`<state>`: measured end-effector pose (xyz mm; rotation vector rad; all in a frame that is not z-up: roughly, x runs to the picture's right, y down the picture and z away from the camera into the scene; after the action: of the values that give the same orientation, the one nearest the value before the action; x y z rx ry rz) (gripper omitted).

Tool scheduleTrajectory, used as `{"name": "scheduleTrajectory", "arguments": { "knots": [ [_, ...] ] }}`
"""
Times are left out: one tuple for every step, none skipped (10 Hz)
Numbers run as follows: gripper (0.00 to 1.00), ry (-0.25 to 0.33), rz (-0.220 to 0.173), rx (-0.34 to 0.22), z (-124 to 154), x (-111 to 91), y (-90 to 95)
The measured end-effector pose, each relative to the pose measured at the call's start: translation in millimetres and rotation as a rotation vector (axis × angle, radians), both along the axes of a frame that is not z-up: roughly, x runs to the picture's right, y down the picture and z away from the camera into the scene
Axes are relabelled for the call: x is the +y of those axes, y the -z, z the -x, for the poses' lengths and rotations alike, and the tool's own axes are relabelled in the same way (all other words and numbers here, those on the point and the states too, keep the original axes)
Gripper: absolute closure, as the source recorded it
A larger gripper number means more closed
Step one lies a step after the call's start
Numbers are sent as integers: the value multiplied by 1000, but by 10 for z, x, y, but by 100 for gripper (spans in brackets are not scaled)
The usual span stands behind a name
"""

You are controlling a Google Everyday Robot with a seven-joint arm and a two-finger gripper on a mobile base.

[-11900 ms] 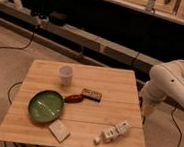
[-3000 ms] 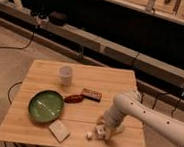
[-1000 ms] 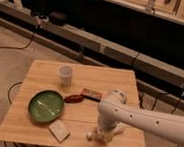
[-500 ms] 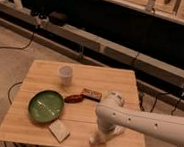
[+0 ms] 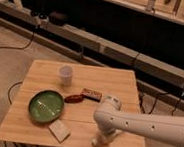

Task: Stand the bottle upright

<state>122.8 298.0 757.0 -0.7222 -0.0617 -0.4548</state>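
My white arm reaches in from the right over the wooden table (image 5: pixel 110 78). The gripper (image 5: pixel 102 138) points down at the table's front edge, right of centre. A small white shape (image 5: pixel 97 141) shows just below and left of the gripper; it looks like part of the white bottle. The gripper and wrist hide its middle; its other end shows to the right. I cannot tell whether the bottle is held.
A translucent cup (image 5: pixel 65 75) stands at the back left. A green plate (image 5: pixel 46 105) is at the left, with a flat pale block (image 5: pixel 59 131) in front of it. A reddish object (image 5: pixel 73 98) and a brown bar (image 5: pixel 91 93) lie mid-table. Cables run across the floor.
The arm came in from the right and lowered onto the bottle at the front edge. I cannot tell whether the gripper closed on the bottle over the last second.
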Motion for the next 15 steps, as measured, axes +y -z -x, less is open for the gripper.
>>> {"name": "scheduleTrajectory", "arguments": {
  "knots": [
    [65,-15,-14,-11,41,-48,29],
    [65,-36,-25,-34,92,-113,93],
    [65,-51,-29,-48,109,-150,144],
    [65,-81,-39,-78,141,-220,220],
    [65,-106,-44,-103,166,-270,274],
    [65,-153,-51,-147,204,-351,360],
    [65,-210,-63,-203,246,-456,455],
    [65,-288,-84,-279,276,-587,563],
    [65,-370,-111,-347,254,-722,669],
    [65,-471,-147,-423,154,-865,799],
    [65,-558,-174,-478,32,-945,902],
    [65,-662,-192,-532,-139,-976,1008],
    [65,-777,-203,-584,-341,-963,1114],
    [65,-885,-202,-632,-558,-898,1214],
    [65,-969,-194,-676,-720,-843,1291]
  ]
}}
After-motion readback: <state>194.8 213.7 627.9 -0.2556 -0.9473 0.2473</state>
